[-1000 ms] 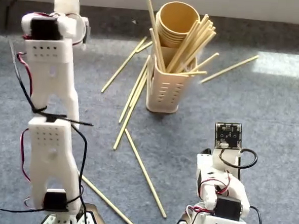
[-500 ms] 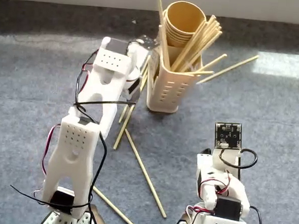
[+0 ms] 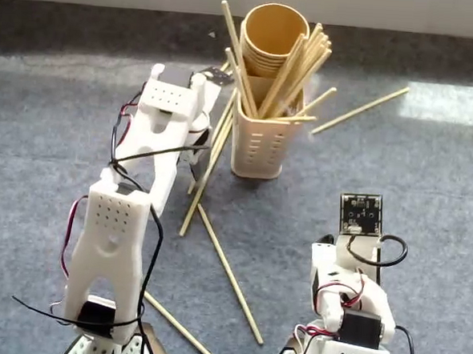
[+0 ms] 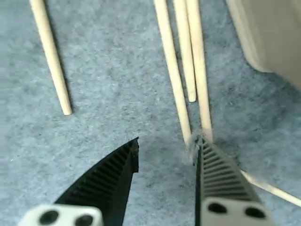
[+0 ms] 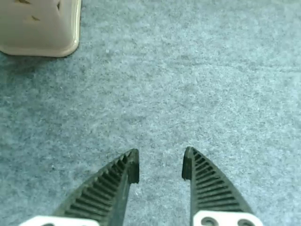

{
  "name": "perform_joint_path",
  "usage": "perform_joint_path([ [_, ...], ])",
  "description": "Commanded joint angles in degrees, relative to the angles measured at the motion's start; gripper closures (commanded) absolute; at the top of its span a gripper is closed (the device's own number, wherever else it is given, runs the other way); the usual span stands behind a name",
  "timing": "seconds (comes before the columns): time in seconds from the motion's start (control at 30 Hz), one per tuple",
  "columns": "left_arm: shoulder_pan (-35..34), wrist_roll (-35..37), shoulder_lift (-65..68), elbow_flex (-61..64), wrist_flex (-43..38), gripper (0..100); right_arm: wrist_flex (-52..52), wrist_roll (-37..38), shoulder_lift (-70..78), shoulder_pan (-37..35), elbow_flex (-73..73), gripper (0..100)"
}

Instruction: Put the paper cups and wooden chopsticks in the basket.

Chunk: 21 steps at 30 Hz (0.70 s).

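Wooden chopsticks [image 4: 173, 70] at spread left gripper [image 4: 167, 141], beside basket [image 3: 260, 150]

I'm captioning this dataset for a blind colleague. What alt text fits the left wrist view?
The left end effector hangs open over grey carpet, one fingertip by the ends of three wooden chopsticks lying side by side beside the basket. A fourth chopstick lies apart.

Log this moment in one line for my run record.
left gripper: open, low over loose wooden chopsticks beside cream plastic basket | right gripper: open, above grey carpet | yellow paper cups: in basket
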Motion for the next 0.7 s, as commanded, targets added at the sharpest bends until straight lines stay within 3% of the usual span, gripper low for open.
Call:
perform_joint_path([
  [0.0, -3.65, 3.34, -0.66, -1.63, -0.62, 78, -4.44, 0.62, -0.31, 0.92, -0.40, 84.2],
  [0.17, -10.07, 11.34, -0.48, -7.52, -0.97, 78, -6.64, 0.62, -0.31, 2.33, -2.59, 84.2],
  [0.33, -12.97, 22.86, -0.40, -11.91, -3.60, 78, -8.84, 0.44, 8.04, 2.59, -17.27, 84.2],
  [0.53, -13.23, 24.97, 1.63, -12.18, -5.36, 78, -6.81, 0.00, 39.78, 4.35, -49.80, 84.2],
  [0.67, -13.67, 24.70, 4.79, -12.26, -7.21, 78, -4.88, -5.19, 65.54, 4.70, -72.04, 84.2],
])
